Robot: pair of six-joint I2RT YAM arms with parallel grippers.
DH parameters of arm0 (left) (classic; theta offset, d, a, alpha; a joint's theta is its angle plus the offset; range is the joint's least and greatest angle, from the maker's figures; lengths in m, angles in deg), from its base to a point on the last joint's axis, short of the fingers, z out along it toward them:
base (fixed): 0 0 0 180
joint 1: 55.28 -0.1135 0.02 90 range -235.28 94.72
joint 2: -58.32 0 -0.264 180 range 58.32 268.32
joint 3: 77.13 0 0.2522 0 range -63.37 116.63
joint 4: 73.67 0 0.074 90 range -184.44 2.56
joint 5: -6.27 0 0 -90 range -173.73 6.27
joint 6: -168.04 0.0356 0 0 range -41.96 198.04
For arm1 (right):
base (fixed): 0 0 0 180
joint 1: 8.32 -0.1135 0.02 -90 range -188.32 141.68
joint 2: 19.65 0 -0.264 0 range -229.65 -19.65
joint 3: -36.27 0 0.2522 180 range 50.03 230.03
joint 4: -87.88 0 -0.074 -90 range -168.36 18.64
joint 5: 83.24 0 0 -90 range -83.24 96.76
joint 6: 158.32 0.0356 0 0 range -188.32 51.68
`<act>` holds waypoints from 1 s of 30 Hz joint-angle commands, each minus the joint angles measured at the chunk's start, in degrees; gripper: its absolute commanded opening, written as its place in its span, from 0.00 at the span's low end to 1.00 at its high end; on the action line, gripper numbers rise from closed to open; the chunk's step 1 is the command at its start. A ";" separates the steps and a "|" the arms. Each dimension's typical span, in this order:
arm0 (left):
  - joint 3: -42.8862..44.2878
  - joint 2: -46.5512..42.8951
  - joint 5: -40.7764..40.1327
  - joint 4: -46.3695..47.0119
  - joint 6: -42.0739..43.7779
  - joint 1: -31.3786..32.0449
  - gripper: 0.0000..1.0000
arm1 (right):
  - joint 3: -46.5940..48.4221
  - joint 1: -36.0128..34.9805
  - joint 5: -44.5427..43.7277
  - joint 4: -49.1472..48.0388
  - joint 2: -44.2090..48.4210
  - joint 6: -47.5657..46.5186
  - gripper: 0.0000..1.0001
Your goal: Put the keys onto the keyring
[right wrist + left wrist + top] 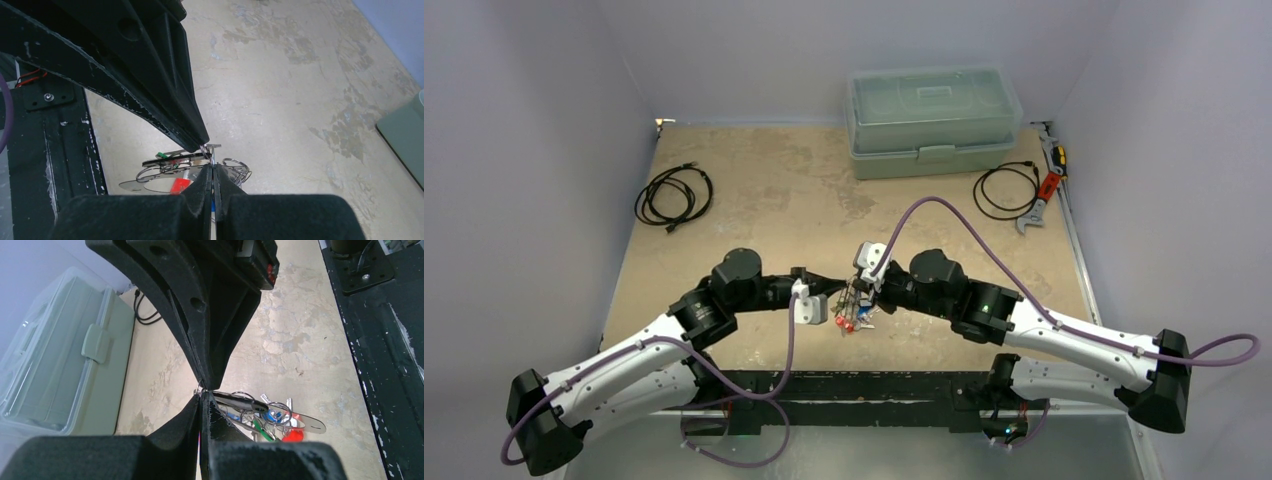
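Both grippers meet point to point over the middle of the table. My left gripper (828, 291) (202, 396) is shut, its tips pinching the thin grey wire of the keyring (197, 387). From the opposite side my right gripper (857, 284) (212, 168) is shut on the same keyring (212, 154). The keys (853, 317) hang in a bunch just below the tips. In the left wrist view the keys (274, 416) show blue, green and red heads among small wire loops and a flat silver tag (310, 424). The keys (181, 185) in the right wrist view are partly hidden by my fingers.
A clear plastic box (933, 121) stands at the back. One coiled black cable (674, 194) lies at the left and another (1007, 190) at the right, beside a wrench (1043, 197). The black base plate (854, 392) runs along the near edge.
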 commanded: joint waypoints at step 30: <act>2.93 1.28 2.28 3.25 -3.33 -3.03 0.00 | 3.50 -2.32 -3.41 -2.36 0.28 -1.30 0.00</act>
